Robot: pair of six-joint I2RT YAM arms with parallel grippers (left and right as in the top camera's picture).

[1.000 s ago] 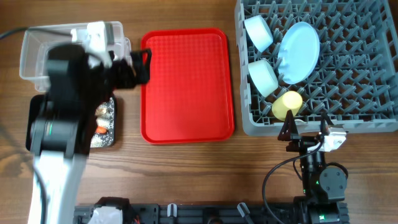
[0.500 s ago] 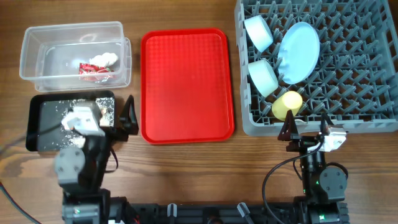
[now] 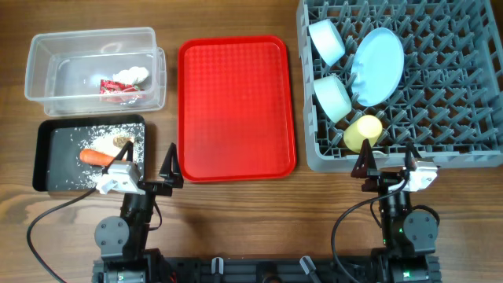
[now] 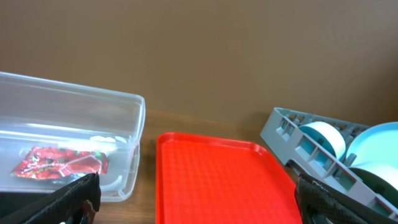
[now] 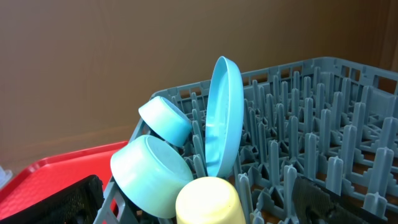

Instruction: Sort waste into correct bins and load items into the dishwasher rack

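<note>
The clear tub (image 3: 35, 67) holds a red-and-white wrapper (image 3: 114, 88) and a white tissue wad (image 3: 135, 75). The black tray (image 3: 41, 157) holds an orange carrot piece (image 3: 96, 157), rice grains (image 3: 102, 135) and a small brown scrap (image 3: 122, 142). The grey rack (image 3: 456, 94) holds two bowls (image 3: 326, 41) (image 3: 333, 96), the blue plate (image 3: 379, 61) and the yellow cup (image 3: 363, 132). No spoon is in view. My left gripper (image 3: 148, 169) is open and empty at the table's front, beside the black tray. My right gripper (image 3: 386, 163) is open and empty just before the rack's front wall.
The flat red serving tray (image 3: 236, 106) lies bare between the bins and the rack. The left wrist view shows the tub (image 4: 134, 124), wrapper (image 4: 56, 163) and red tray (image 4: 217, 180). The right wrist view shows the plate (image 5: 224, 118), cup (image 5: 208, 202) and rack (image 5: 323, 124).
My left arm has drawn back from over the bins to the table's front edge, uncovering the black tray. The right arm has not moved.
</note>
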